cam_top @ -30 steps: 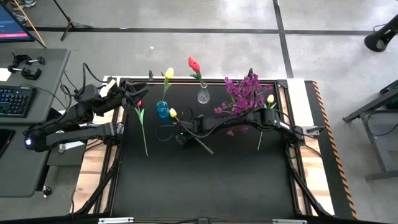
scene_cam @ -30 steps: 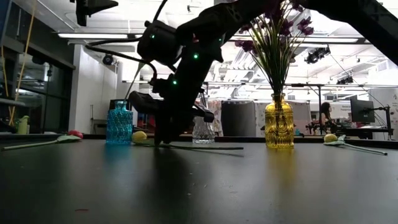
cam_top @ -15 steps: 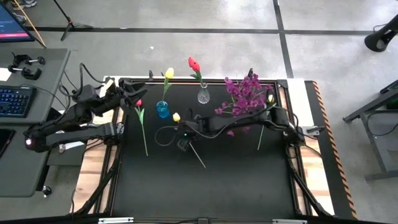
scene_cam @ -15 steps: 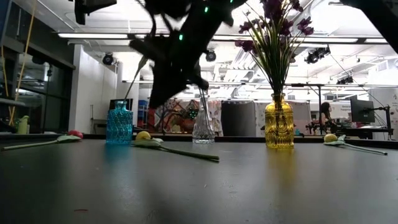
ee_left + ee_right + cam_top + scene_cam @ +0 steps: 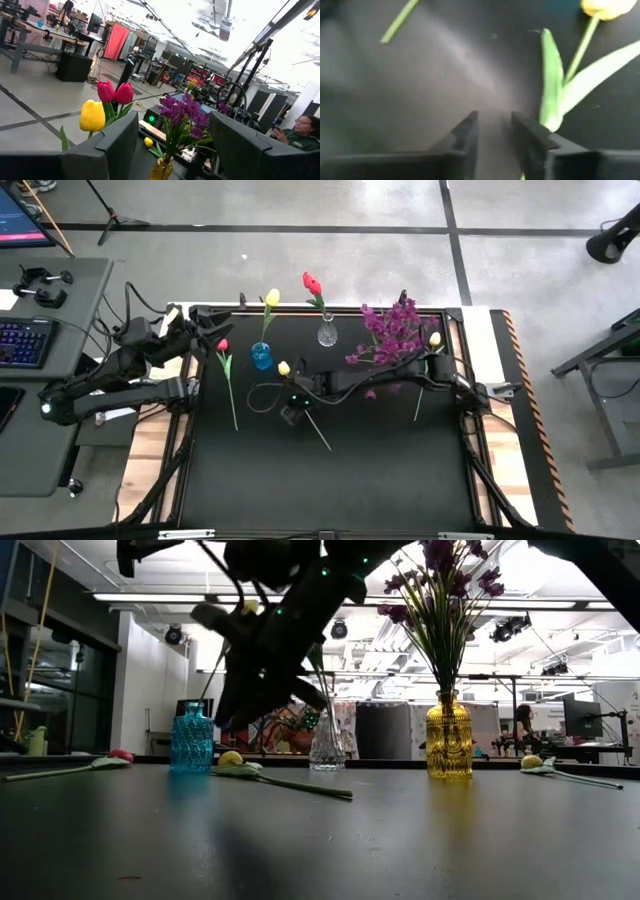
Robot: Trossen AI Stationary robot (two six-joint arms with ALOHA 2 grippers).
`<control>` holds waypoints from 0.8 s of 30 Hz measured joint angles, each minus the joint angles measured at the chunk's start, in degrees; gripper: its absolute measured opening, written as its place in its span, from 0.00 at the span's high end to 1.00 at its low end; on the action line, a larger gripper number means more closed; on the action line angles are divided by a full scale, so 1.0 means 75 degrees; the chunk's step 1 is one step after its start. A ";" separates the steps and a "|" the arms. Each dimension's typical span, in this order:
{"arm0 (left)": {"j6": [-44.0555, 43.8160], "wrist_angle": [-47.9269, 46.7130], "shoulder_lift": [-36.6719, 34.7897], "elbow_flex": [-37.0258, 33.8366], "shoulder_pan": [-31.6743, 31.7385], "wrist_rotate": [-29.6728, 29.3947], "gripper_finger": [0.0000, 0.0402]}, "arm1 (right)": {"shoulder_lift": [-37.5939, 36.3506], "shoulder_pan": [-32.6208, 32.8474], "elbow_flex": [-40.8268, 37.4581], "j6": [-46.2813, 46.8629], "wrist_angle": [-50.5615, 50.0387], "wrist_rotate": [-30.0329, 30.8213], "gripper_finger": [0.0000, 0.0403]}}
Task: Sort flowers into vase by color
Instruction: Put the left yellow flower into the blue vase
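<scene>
right gripper [image 5: 492, 131] hovers nearly closed, empty, beside yellow tulip [image 5: 284, 367]; next grab may miss thin stem. left gripper [image 5: 172, 145] wide.

Three vases stand in a row along the far side of the black tabletop [image 5: 330, 470]: the small blue glass vase [image 5: 261, 357] on the left, the clear glass vase [image 5: 327, 333] in the middle, the amber glass vase [image 5: 449, 741] on the right. A loose yellow tulip [image 5: 300, 398] lies just before the blue one, a red tulip [image 5: 227, 380] to its left, and another yellow tulip [image 5: 428, 365], apparently flat on the tabletop, at the far right.
</scene>
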 joint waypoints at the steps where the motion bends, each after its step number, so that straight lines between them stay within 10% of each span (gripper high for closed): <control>1: -0.0013 -0.0003 -0.0008 0.0000 0.0003 0.0006 0.42 | 0.0069 0.0008 0.0000 0.0007 -0.0041 0.0136 0.77; 12: -0.0066 -0.0006 -0.0014 0.0000 0.0000 0.0037 0.42 | 0.0272 -0.0041 0.0005 -0.0021 -0.0243 0.1112 0.28; 24: -0.0183 -0.0006 -0.0014 0.0000 0.0001 0.0057 0.42 | 0.1048 0.0173 0.0044 -0.0044 -0.0325 0.2241 0.43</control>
